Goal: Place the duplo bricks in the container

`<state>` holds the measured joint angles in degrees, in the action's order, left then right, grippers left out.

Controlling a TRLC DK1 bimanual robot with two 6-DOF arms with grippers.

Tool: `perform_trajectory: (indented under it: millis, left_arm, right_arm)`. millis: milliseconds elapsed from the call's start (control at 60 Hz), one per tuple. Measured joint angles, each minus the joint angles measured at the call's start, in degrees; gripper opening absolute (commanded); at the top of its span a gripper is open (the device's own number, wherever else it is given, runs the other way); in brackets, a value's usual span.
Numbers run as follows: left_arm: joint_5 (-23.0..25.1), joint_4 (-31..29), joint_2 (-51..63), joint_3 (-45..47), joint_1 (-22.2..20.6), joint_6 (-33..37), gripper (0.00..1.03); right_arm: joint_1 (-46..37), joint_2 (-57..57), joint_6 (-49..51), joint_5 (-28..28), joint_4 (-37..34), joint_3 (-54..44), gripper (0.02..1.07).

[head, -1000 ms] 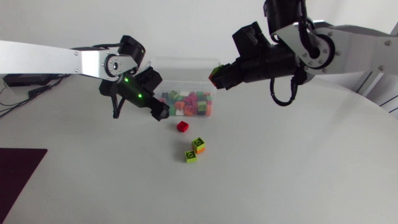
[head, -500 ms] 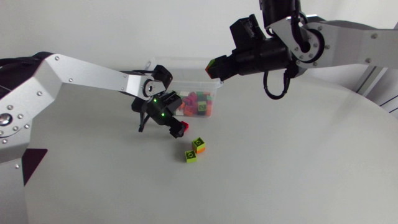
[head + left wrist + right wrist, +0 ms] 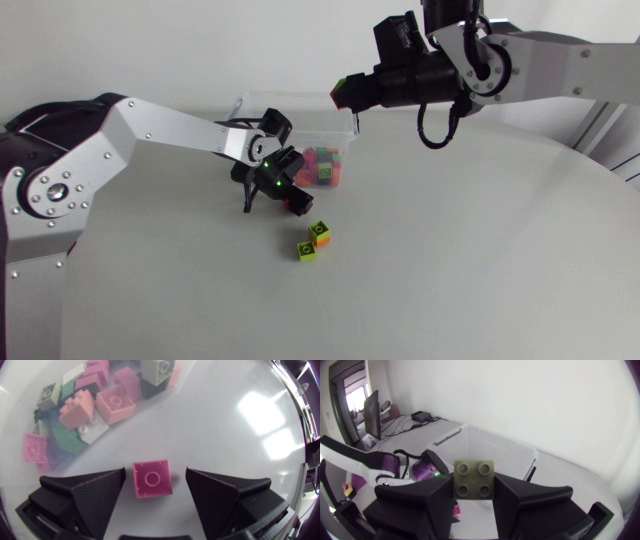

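Observation:
A red brick (image 3: 152, 477) lies on the table between the fingers of my left gripper (image 3: 155, 479), with a gap on each side, so the gripper is open. In the head view the left gripper (image 3: 284, 193) sits low in front of the clear container (image 3: 252, 108) and covers that brick. My right gripper (image 3: 347, 93) hovers at the container's right rim, shut on an olive-green brick (image 3: 474, 479). The container (image 3: 492, 450) lies below and ahead of it. Two more bricks, an orange-and-green one (image 3: 320, 233) and a lime one (image 3: 307, 250), lie on the table nearer the front.
Several pink, green and white bricks (image 3: 322, 166) fill the container's right part; they also show through its wall (image 3: 90, 407) just ahead of the left gripper. A dark mat (image 3: 8, 275) lies at the table's left edge.
My left gripper has moved right and down, from beside the container to around the red brick, its fingers narrowing. My right gripper has carried its brick up and left to the container's rim.

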<state>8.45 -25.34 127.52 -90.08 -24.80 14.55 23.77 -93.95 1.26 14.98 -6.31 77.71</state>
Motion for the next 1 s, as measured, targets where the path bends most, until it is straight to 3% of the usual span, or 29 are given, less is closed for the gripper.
perform_trajectory:
  millis: [50, 267, 567, 833, 967, 1000]
  left_arm:
    - [-0.2, 0.5, 0.0, -0.1, -0.2, -0.3, 0.48]
    - [-1.5, 1.2, 0.0, -0.2, -0.5, -1.1, 0.44]
    - [-1.7, -1.4, -0.9, 0.9, 0.5, -1.0, 0.42]
    - [-1.9, -1.8, -10.3, 8.0, 1.9, -0.6, 0.42]
    - [-1.9, -1.8, -15.2, 10.2, 2.6, 0.0, 0.42]
    - [-1.9, -1.8, -16.3, 10.5, 2.9, 0.1, 0.42]
  right_arm:
    - [-0.2, -0.6, -0.3, 0.0, 0.8, 0.5, 0.32]
    - [-0.2, -4.2, -1.5, -0.3, 2.8, 3.0, 0.32]
    - [-0.1, -10.5, -2.4, -3.0, 5.3, 7.3, 0.32]
    - [1.6, -16.4, -2.6, -5.0, 6.6, 11.6, 0.33]
    - [2.0, -18.3, -2.6, -6.6, 6.9, 13.2, 0.37]
    - [2.1, -18.8, -2.6, -7.1, 7.0, 13.7, 0.44]
